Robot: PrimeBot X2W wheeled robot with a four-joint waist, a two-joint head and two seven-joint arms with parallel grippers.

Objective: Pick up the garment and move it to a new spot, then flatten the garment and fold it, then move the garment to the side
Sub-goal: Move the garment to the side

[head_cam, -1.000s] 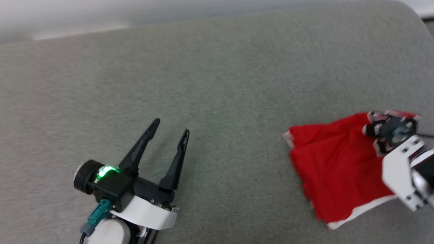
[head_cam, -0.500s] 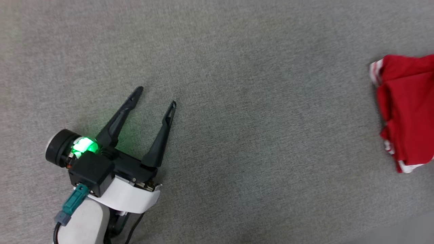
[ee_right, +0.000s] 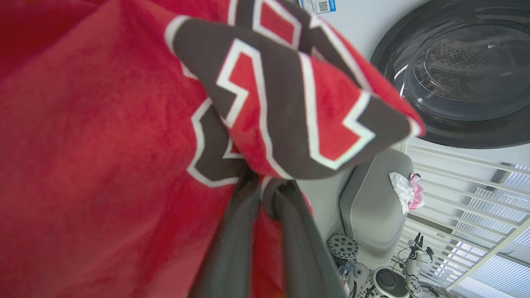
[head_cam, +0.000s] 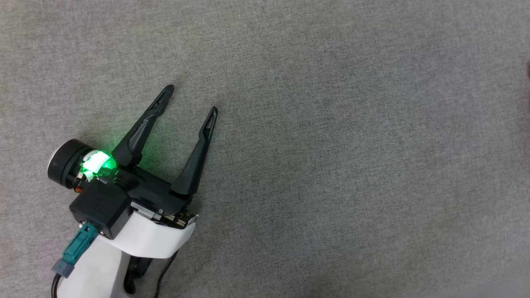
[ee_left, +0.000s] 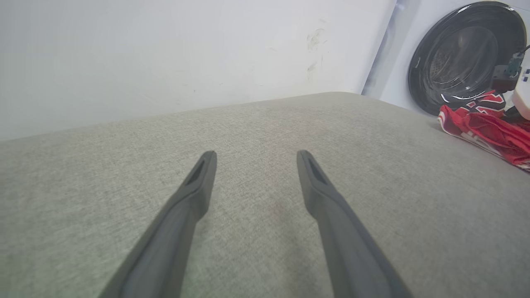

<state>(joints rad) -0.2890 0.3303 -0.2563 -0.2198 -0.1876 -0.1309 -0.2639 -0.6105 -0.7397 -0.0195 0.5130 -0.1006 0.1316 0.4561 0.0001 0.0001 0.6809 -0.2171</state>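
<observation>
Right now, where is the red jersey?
In the left wrist view the red jersey lies bunched at the far right of the grey cushion, just below the washer door. The right wrist view shows the right gripper shut on it.

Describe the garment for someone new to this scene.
Find the round dark washer door beyond the grey fabric surface. Below it, at the surface's edge, the right gripper pinches a crumpled red jersey. Its black, white-outlined print stands out against plain grey.
</observation>
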